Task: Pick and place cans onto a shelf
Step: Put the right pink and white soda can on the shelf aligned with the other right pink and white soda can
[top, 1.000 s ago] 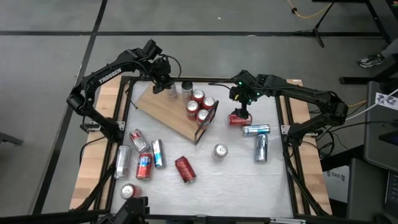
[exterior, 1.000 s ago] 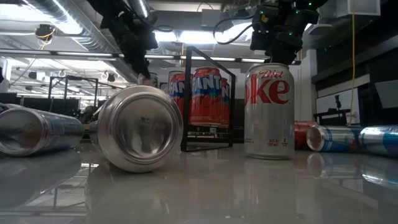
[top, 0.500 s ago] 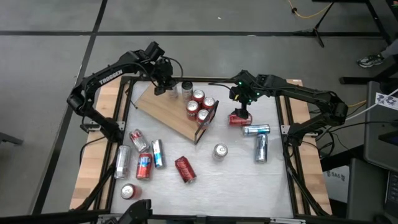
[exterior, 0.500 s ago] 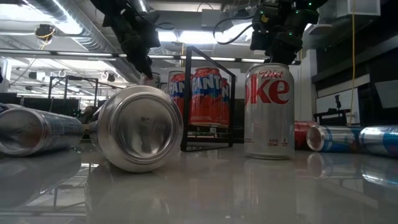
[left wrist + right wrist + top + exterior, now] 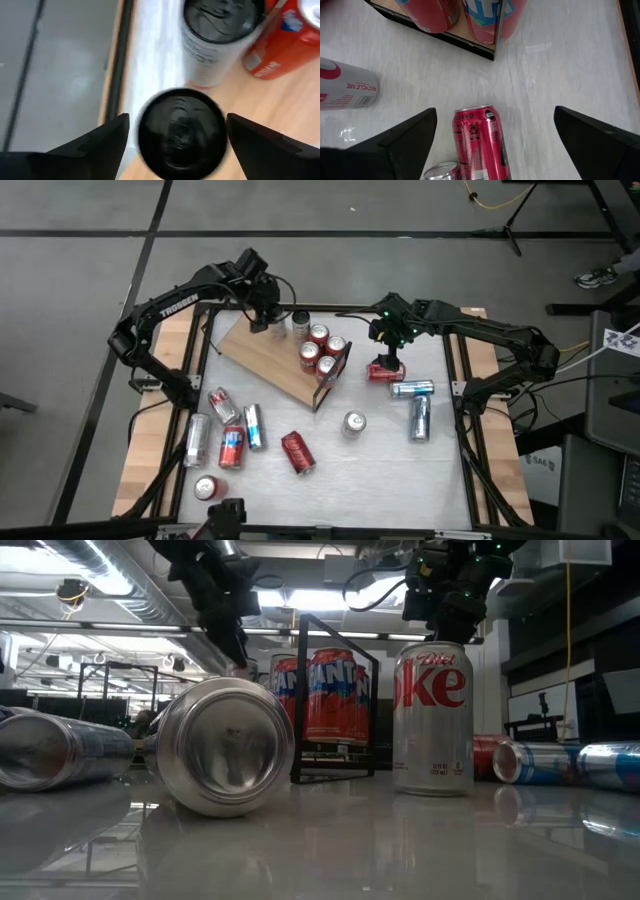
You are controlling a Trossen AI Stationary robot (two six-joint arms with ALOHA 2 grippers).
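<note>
left gripper (image 5: 262, 308) opened wider around the dark-topped can (image 5: 181, 131) at the light-brown wooden shelf board's (image 5: 265, 358) far corner and shifted slightly

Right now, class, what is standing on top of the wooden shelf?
On the shelf, four red cans stand by the black frame. Two dark-topped cans stand at its far end under the open left gripper, which covers part of that corner.

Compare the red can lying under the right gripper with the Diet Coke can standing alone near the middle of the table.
The red can lies on its side; the Diet Coke can stands upright. The red one is red with Zero lettering; the other is silver with red lettering. The red can lies below the open fingers of the right gripper; nothing is over the Diet Coke can. Both rest on the white tabletop, off the shelf.
</note>
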